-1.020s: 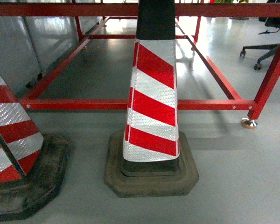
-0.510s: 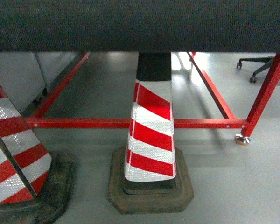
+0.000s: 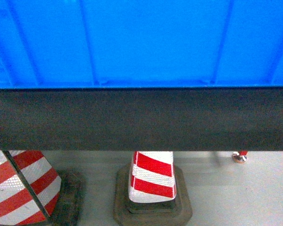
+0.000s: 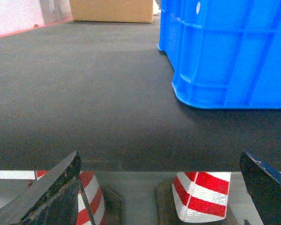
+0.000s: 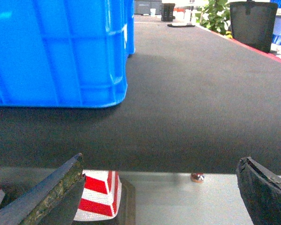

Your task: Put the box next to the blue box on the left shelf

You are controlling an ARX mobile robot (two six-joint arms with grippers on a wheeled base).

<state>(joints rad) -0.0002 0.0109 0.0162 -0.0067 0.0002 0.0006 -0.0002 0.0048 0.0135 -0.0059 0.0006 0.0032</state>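
Observation:
The box (image 3: 141,42), a bright-blue ribbed crate, stands on a dark mat-covered table (image 3: 141,117) and fills the top of the head view. The left wrist view has the box (image 4: 234,61) at upper right; the right wrist view has the box (image 5: 56,51) at upper left. My left gripper (image 4: 160,157) and right gripper (image 5: 160,159) are both open and empty, level with the table's near edge and short of the box. The left shelf and its blue box are out of view.
Red-and-white traffic cones (image 3: 151,181) (image 3: 19,188) stand on the grey floor under the table's front edge. A cardboard box (image 4: 112,10) sits at the table's far end. A black bin (image 5: 253,23) and a plant (image 5: 215,14) are at far right.
The head view has risen from the cones and the red frame under the table to the table's edge and the blue crate on it.

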